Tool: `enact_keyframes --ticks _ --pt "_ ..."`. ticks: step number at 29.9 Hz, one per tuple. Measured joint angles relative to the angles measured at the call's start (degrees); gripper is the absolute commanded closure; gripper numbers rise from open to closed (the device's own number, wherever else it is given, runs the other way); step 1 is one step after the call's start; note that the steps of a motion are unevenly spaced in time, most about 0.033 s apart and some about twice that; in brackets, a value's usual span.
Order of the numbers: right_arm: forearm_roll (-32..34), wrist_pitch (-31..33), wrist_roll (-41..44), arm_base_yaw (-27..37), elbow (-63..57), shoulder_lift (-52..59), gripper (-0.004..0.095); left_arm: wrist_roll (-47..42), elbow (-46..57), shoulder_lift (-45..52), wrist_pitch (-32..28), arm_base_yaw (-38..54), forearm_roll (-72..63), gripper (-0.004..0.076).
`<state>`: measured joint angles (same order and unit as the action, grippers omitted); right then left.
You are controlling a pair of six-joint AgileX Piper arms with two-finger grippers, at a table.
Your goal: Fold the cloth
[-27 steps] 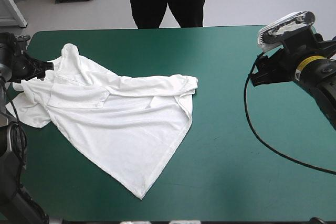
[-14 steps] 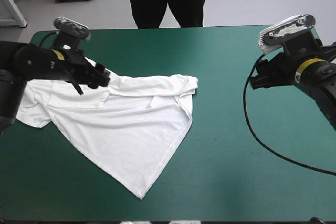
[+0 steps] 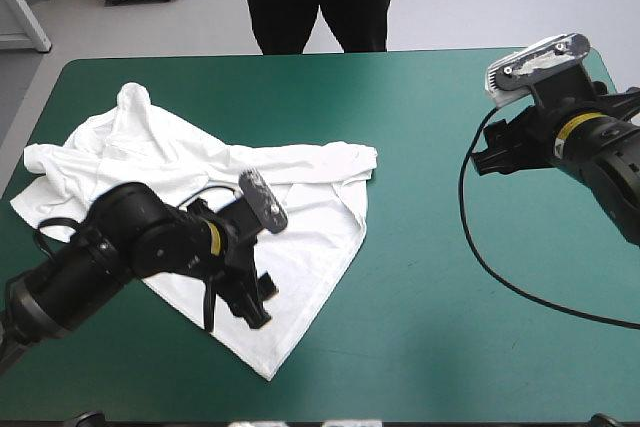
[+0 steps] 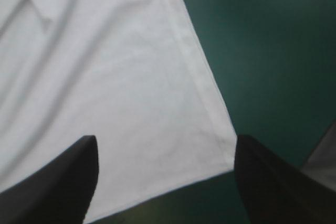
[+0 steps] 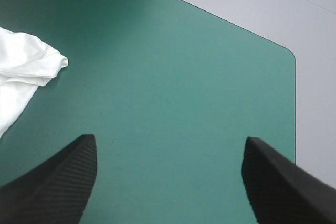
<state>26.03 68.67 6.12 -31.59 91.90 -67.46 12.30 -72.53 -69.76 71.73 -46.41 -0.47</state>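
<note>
Swinging in from the table's far-left side, where it hung just before, the left gripper (image 4: 165,139) now hovers over the near part of the white short-sleeved T-shirt (image 3: 300,209). The shirt lies loosely spread and partly bunched on the left half of the teal-green table cover (image 3: 420,327). The gripper's 2 black fingers stand wide apart, gripping nothing, with the hemmed corner (image 4: 224,156) of the fabric lying between and under them. That puts it in place, I judge, to pinch this corner and draw the shirt flat before any fold. The right gripper (image 5: 169,138) has barely shifted: released as well, it hangs over bare cover, well apart from the shirt.
</note>
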Motion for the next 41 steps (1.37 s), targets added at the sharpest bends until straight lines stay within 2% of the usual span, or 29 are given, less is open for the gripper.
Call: enact_keyframes --ticks 7,14,23,27,30,33,34,37,41 --pt "0.07 1.12 0.0 0.0 0.0 -1.95 0.0192 -0.41 15.13 0.44 -0.94 -9.39 -0.12 0.0199" --pt "0.12 1.28 0.0 0.0 0.0 -4.17 0.0192 0.78 26.94 0.44 -9.21 -10.83 -3.76 0.0199" --pt "0.12 1.28 0.03 -0.11 0.0 -4.56 0.0192 2.42 33.13 0.27 -20.84 -10.9 -4.38 0.0199" --pt "0.12 1.28 0.15 -0.17 0.0 -4.56 0.0192 2.84 34.86 -2.21 -22.73 -10.9 -4.5 0.0201" --pt "0.12 1.28 0.15 -0.17 0.0 -4.69 0.0192 2.96 34.65 -4.21 -23.19 -10.9 -4.5 0.027" --pt "0.12 1.28 0.18 -0.17 0.0 -5.15 0.0192 3.03 34.21 -5.51 -23.35 -10.9 -3.78 0.0442" --pt "0.12 1.28 0.18 -0.17 0.0 -5.56 0.0192 3.03 34.01 -6.0 -23.35 -10.9 -3.37 0.053" --pt "0.06 1.02 0.18 -0.17 0.0 -7.0 0.0192 3.03 33.41 -7.07 -23.98 -10.84 -2.75 0.0718" --pt "-0.29 -0.5 0.18 -0.17 0.0 -10.2 0.0192 3.09 33.02 -7.98 -24.86 -10.71 -2.49 0.0731"
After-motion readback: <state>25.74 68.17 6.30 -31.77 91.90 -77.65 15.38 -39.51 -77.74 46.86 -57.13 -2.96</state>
